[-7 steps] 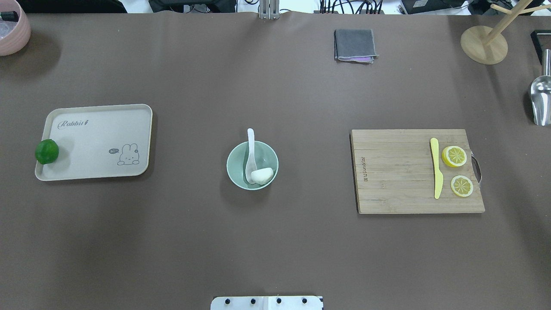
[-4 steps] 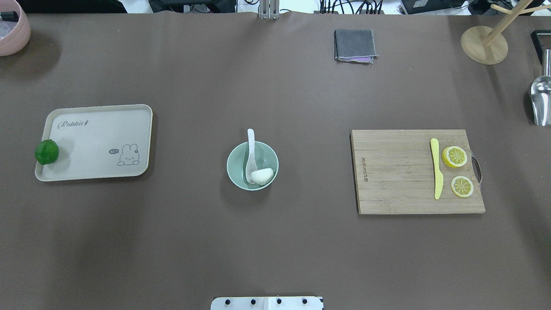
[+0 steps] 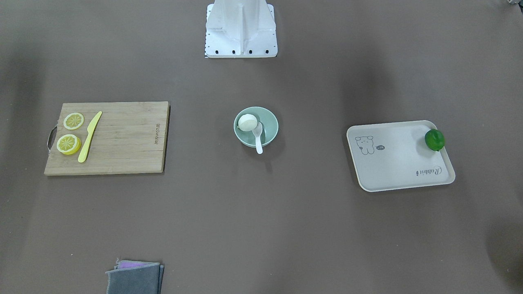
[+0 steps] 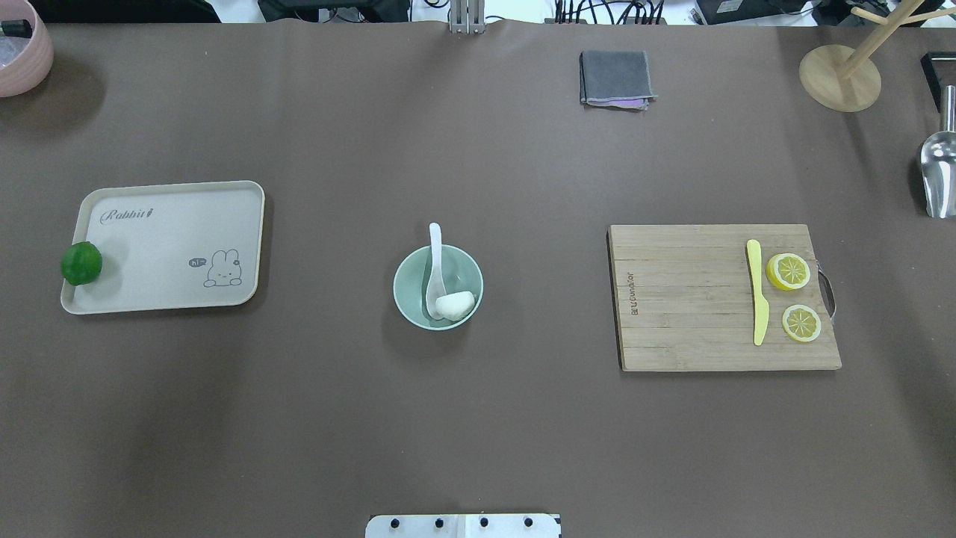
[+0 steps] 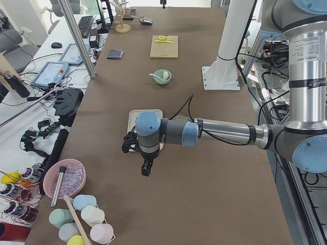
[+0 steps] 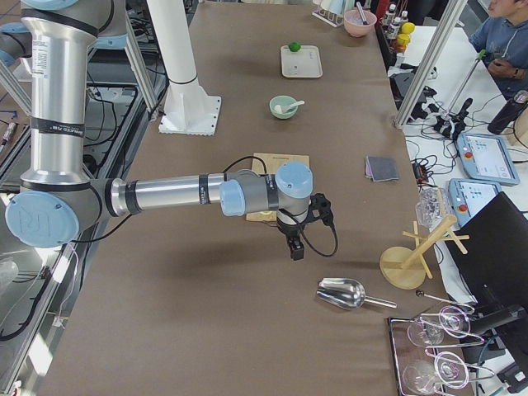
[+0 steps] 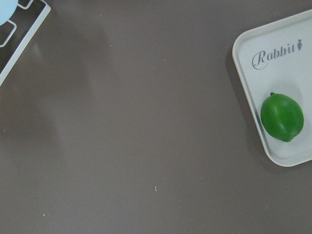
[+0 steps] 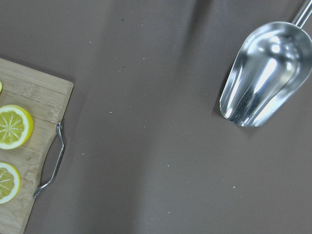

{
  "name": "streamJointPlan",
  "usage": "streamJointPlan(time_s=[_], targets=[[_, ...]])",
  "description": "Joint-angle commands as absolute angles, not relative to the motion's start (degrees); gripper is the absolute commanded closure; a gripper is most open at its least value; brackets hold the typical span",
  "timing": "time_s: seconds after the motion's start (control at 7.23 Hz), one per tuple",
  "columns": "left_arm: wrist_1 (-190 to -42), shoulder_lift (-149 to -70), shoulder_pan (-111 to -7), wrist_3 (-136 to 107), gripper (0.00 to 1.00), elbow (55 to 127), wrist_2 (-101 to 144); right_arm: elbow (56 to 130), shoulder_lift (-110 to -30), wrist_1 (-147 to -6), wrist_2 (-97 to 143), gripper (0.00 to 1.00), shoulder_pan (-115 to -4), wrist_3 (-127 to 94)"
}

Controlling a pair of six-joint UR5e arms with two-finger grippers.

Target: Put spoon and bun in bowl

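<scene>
The pale mint-green bowl stands at the table's middle and also shows in the front view. The white spoon lies in it, scoop down, handle sticking out over the far rim. The white bun rests in the bowl against the scoop. Both also show in the front view: spoon, bun. My left gripper hangs above the table beyond the tray, far from the bowl. My right gripper hangs past the cutting board. I cannot tell whether either is open or shut.
A wooden cutting board with a yellow knife and lemon slices lies right of the bowl. A beige tray with a lime lies left. A grey cloth, metal scoop and pink bowl sit at the edges.
</scene>
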State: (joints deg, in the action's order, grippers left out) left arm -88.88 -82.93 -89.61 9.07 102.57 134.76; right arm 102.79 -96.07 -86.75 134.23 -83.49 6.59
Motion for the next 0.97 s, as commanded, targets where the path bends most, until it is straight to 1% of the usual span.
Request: streamJointPlan(time_s=[0.0, 0.55, 0.83], targets=[[-88.6, -83.0, -90.9, 9.1, 0.02, 102.7, 134.8, 102.7, -96.4, -86.7, 134.3, 0.0, -83.5, 6.5], [-88.8, -82.9, -91.3, 9.1, 0.02, 102.5, 134.6, 102.6, -97.8, -86.7, 134.6, 0.0, -83.9, 6.2], [-89.3, -81.1, -91.4, 9.3, 0.02, 102.8, 134.7, 102.6, -97.8, -86.7, 134.6, 0.0, -84.5, 6.2]])
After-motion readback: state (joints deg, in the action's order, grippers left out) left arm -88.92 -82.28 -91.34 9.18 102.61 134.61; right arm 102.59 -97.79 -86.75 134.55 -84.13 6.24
